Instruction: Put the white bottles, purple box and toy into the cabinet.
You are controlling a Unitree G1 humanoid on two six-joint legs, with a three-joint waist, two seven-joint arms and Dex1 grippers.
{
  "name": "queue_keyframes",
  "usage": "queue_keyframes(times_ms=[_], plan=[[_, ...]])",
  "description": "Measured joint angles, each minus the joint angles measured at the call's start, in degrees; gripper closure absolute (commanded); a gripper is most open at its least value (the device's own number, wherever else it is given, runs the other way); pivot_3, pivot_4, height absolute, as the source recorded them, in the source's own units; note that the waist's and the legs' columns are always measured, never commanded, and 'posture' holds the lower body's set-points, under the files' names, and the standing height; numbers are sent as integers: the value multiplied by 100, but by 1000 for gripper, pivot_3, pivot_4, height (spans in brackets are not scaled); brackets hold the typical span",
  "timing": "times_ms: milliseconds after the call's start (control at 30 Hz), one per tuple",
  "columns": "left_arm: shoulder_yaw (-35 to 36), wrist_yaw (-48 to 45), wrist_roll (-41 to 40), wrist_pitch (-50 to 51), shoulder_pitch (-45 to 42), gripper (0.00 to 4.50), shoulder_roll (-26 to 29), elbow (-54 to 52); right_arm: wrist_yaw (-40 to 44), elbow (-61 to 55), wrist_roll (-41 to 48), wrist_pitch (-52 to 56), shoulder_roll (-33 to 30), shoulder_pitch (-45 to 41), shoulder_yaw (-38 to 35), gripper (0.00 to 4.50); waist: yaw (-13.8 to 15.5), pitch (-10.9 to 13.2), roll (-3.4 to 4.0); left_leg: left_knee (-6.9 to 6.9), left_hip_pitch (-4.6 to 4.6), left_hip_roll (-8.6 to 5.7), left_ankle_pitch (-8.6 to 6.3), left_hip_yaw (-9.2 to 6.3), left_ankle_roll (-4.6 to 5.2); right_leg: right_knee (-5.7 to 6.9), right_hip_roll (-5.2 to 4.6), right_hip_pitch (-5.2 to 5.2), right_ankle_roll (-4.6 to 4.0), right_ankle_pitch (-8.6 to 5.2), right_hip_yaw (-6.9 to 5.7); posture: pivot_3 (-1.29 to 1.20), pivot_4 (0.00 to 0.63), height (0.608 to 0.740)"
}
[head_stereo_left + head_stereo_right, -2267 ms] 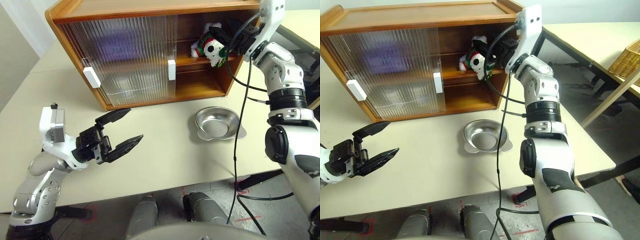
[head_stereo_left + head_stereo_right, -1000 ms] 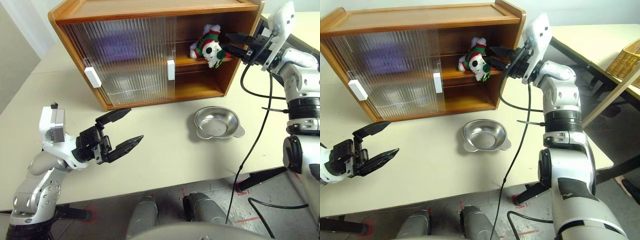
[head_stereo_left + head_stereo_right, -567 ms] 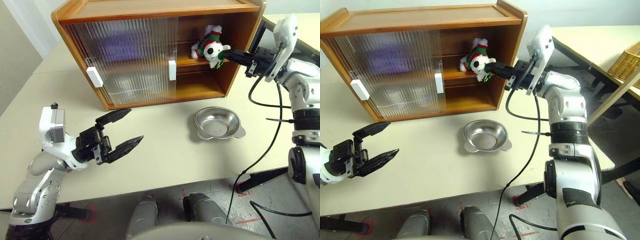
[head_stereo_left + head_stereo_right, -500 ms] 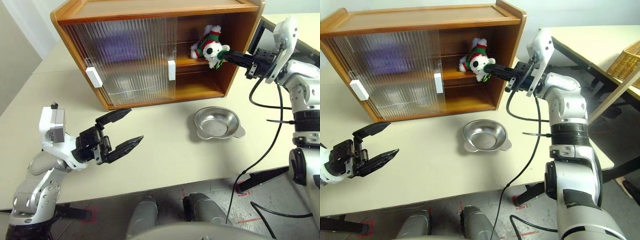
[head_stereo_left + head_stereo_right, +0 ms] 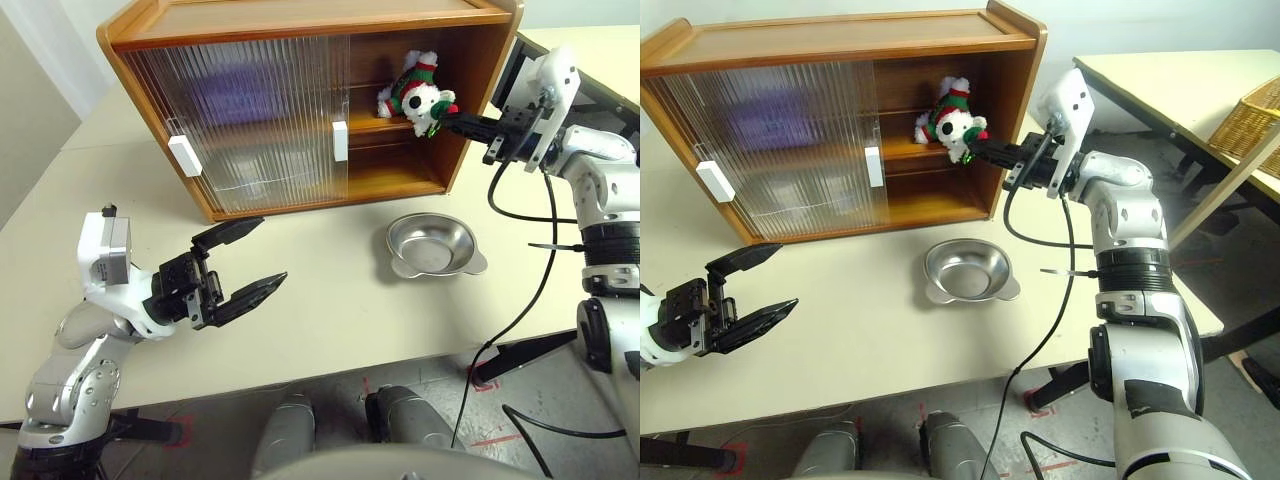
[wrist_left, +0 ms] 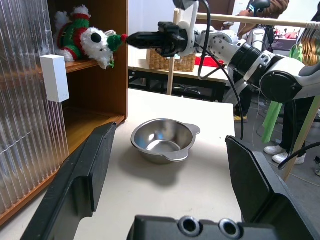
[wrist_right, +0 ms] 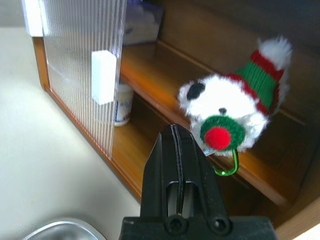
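The toy (image 5: 415, 95), a white plush dog in a striped sweater, lies on the upper shelf of the cabinet (image 5: 300, 20), in its open right part. My right gripper (image 5: 449, 119) is shut on nothing, its tips right by the toy's red hat pompom; I cannot tell whether they touch. A white bottle (image 7: 121, 104) stands on the lower shelf behind the door edge. The purple box (image 7: 142, 22) sits on the upper shelf behind the ribbed door (image 5: 250, 120). My left gripper (image 5: 270, 250) hangs open over the table's near left, far from everything.
A shiny steel bowl (image 5: 435, 245) sits on the table in front of the cabinet's open side. A second table with a wicker basket (image 5: 1250, 115) stands off to the right. The door's white handles (image 5: 341, 140) jut forward.
My right gripper let go of the toy, backed out of the cabinet, shut its fingers and sank a little. The toy stays on the shelf. The left arm has not moved.
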Motion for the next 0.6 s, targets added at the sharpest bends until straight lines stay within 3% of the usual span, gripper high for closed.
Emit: queue_keyframes(times_ms=[333, 600], plan=[[1, 20, 0, 0, 30, 0, -1, -2, -290, 397, -205, -354, 172, -327, 26, 4481, 4, 0, 0, -5, 2, 3, 0, -10, 0, -1, -1, -1, -1, -1, 1, 32, 62, 740], [17, 65, -1, -1, -16, 0, -1, -6, -1073, 1395, -649, -1120, 545, -906, 57, 4481, 12, 1, 2, -18, 3, 9, -1, -18, 1, -2, -1, -5, -5, 0, 0, 55, 58, 740]])
